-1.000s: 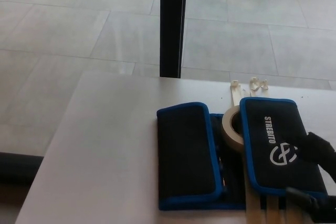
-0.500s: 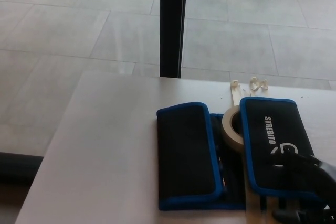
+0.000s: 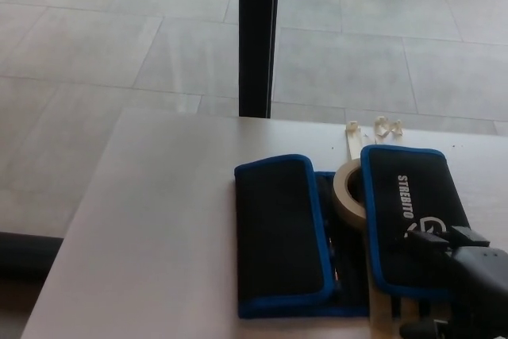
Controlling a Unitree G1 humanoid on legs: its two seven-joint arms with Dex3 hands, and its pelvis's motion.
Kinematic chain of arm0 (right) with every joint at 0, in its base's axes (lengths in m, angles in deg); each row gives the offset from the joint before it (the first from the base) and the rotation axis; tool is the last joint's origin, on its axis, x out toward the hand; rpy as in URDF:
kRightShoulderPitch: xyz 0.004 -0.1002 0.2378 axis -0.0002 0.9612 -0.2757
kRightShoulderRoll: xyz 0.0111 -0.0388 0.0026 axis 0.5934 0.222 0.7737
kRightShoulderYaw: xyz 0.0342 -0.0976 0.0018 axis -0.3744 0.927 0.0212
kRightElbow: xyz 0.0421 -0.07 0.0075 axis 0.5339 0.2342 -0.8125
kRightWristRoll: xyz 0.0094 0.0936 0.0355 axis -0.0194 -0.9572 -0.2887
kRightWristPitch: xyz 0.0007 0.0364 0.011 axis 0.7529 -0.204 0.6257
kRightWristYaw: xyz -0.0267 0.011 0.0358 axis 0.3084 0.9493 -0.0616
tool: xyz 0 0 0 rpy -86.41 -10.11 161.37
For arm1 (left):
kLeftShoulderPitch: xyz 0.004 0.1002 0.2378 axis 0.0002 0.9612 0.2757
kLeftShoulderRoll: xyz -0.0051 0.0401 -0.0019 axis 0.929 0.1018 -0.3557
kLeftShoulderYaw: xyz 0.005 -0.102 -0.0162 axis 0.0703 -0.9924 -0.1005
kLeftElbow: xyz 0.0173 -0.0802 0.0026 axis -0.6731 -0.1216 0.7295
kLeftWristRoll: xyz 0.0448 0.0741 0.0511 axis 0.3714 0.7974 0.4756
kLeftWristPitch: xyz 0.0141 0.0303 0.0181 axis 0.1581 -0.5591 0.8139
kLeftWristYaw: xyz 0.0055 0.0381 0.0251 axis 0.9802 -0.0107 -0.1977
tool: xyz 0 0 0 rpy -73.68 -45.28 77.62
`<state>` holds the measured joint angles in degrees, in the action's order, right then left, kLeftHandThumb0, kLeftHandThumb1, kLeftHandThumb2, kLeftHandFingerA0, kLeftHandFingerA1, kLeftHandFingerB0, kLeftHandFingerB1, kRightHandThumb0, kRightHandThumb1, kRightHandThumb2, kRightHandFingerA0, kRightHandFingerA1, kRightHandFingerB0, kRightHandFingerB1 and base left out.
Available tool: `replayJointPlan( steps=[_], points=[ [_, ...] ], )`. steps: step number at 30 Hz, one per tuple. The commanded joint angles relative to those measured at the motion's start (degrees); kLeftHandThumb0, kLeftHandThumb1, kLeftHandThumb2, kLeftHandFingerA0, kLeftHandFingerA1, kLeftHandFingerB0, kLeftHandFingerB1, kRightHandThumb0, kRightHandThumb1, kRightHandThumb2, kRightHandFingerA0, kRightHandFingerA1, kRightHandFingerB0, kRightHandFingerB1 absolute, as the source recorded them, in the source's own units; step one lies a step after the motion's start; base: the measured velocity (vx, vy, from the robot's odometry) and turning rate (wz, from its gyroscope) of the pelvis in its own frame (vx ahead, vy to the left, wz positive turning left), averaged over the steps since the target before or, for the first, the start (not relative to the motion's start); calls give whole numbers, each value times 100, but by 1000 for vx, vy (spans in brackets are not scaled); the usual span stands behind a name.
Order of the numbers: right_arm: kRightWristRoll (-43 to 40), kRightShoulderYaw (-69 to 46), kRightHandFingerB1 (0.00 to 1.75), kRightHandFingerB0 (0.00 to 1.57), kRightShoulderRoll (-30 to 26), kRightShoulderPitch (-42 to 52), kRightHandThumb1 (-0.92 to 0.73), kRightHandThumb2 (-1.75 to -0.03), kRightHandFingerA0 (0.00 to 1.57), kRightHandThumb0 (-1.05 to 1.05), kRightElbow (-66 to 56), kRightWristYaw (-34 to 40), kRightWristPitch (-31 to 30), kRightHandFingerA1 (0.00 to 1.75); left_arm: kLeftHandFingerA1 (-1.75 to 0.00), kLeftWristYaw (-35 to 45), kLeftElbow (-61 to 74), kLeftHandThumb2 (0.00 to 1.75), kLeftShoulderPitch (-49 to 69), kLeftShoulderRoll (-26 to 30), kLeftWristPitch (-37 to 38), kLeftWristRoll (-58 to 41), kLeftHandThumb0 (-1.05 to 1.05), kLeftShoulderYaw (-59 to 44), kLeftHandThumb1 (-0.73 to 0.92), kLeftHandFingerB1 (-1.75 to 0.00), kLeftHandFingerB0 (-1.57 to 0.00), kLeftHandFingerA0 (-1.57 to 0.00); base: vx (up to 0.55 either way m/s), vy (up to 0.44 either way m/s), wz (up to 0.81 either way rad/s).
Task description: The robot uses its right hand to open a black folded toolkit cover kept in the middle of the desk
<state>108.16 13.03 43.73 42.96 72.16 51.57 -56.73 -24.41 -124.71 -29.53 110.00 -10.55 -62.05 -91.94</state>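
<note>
Down at the bottom right corner of the head view, the robot's right hand (image 3: 468, 275) rests over the near end of the toolkit cover's right flap (image 3: 409, 212). Two dark fingers (image 3: 432, 240) point left across the white logo, lying on or just above the fabric, with another finger (image 3: 421, 329) showing at the bottom edge below the flap. The fingers are spread apart, but I cannot tell whether they pinch the flap edge or only touch it. The black toolkit cover (image 3: 282, 236), trimmed in blue, lies on the pale desk (image 3: 159, 220), right of its centre, as two padded flaps side by side with a narrow dark gap between them. A roll of beige tape (image 3: 347, 192) leans in that gap, touching the right flap's inner edge. Pale flat strips (image 3: 353, 136) stick out from under the cover at its far end, near small white clips (image 3: 389, 125). Beyond the desk, a black post (image 3: 258, 37) rises from the grey tiled floor (image 3: 119, 29).
</note>
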Motion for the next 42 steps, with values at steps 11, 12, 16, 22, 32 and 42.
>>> replayJointPlan(
  steps=[11,12,16,22,32,42],
  points=[
    [3148,1290,39,23,161,-897,-54,-57,0,-41,1870,2989,-891,49,-73,-112,-91,56,-47,131,170,-123,-46,-30,51,-54,-81,-70,0,0,0],
    [3146,1306,39,23,165,-910,-54,-57,0,-41,1896,3014,-895,49,-73,-112,-92,56,-48,131,170,-123,-46,-29,51,-54,-81,-70,0,0,0],
    [3271,1357,41,20,361,-1019,-42,-76,0,-18,2273,3329,-1514,11,-73,-65,-110,56,-45,130,155,-169,-47,-70,51,-54,-82,-71,0,0,0],
    [2692,1082,31,24,645,-1143,-42,-84,0,-1,2830,3806,-1087,34,-74,-75,-100,56,-54,127,146,-150,-48,-50,50,-54,-82,-72,0,0,0],
    [2328,793,43,41,675,-1246,-58,-68,104,-20,3247,4196,-361,170,-73,-23,-86,56,-34,145,176,-142,-49,-38,52,-53,-78,-69,0,0,0],
    [2468,664,61,90,618,-1410,-64,-59,90,-36,3407,4642,-180,160,-72,-22,-80,56,-70,133,151,-186,-48,-76,53,-54,-79,-70,0,0,0]
  ],
)
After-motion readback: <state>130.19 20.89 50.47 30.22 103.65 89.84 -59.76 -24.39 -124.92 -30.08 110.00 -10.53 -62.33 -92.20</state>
